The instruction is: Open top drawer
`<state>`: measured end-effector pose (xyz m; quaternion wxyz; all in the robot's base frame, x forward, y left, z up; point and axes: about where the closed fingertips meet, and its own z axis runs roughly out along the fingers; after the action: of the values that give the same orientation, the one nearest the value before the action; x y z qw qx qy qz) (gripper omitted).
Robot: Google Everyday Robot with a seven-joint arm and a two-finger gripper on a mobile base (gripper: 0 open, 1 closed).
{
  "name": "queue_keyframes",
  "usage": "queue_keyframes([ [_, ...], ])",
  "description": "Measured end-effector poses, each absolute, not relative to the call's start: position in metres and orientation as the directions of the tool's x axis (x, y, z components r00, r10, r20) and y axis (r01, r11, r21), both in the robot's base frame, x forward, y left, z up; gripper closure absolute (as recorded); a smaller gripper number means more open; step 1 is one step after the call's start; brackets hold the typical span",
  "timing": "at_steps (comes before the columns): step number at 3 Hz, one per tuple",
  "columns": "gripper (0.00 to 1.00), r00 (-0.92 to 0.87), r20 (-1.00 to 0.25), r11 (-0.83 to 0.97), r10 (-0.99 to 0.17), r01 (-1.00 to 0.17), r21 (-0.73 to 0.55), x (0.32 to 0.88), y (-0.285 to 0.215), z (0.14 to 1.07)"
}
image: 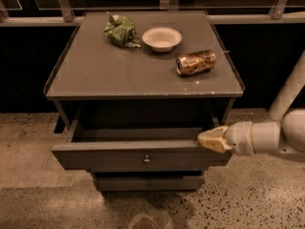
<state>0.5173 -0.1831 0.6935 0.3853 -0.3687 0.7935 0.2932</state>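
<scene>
Gripper [202,140] low right, arm reaching in from the right; jaws look pressed together into one beige wedge, tip at the upper right edge of the top drawer [105,159]; the drawer stands pulled out, its knob [147,159] left of the jaws; above the jaws, on the tabletop [119,73], we note a tipped can [196,62], a white bowl [162,38] and a crumpled green bag [121,30].

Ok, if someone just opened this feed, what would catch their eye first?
The wide dark grey top drawer with its small round metal knob stands open, with the cream-tipped gripper at the right end of its front edge. On the grey cabinet top sit a crumpled green bag and a round white bowl at the back, and a gold-brown metal can on its side further right.
</scene>
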Motion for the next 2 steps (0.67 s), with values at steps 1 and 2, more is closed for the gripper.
queue_keyframes([
  [1,1.0,-0.524,-0.758,0.505,-0.389,-0.809,0.3,0.441,-0.139,0.691],
  [2,1.0,-0.565,-0.697,0.459,-0.441,-0.81,0.365,0.386,-0.108,0.686],
])
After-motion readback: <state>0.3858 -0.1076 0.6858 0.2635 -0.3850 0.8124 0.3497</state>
